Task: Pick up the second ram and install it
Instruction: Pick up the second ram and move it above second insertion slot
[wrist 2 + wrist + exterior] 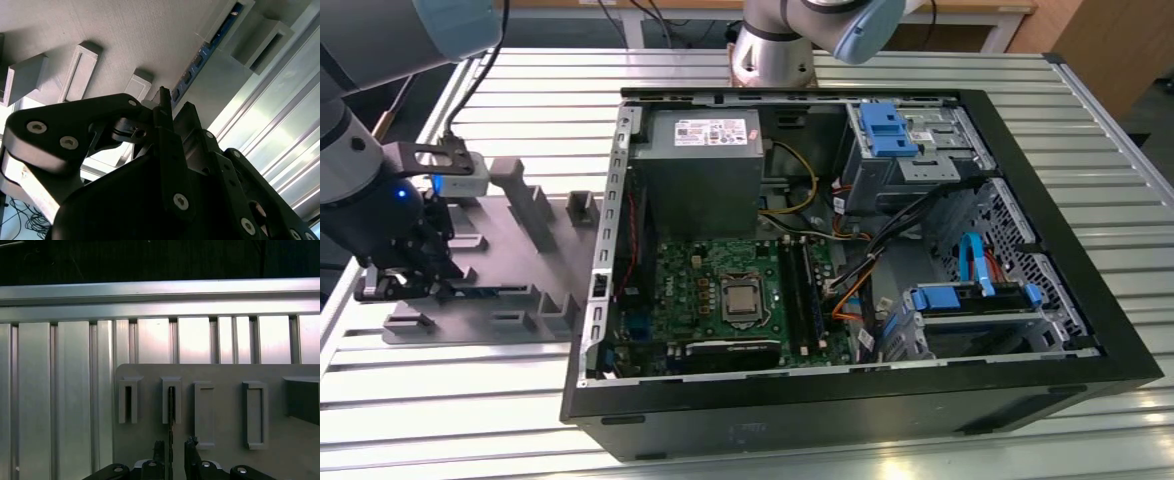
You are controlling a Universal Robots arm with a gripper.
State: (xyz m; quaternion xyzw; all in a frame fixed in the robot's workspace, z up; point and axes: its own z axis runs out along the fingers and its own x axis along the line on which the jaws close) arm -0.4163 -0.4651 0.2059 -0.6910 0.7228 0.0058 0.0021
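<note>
The second ram (pixel 207 45) is a thin dark blue-green stick standing on edge in a slot of the grey tray (pixel 520 225). In the exterior view the second ram (pixel 487 293) lies along the tray's near side, at that view's left. My gripper (pixel 403 285) is low over the tray at the stick's end. In the first wrist view the stick's thin edge (pixel 170 410) runs down between my black fingertips (pixel 159 450). The gripper (pixel 174 447) straddles it with a gap on one side, so it is open. The second wrist view shows the gripper (pixel 175 105) just short of the stick.
An open black computer case (pixel 854 400) lies on the slatted metal table (pixel 454 400), to the exterior view's right of the tray. Inside it sit the green motherboard (pixel 734 300), a grey power supply (pixel 700 165) and cables. Upright blocks (pixel 534 205) rise from the tray.
</note>
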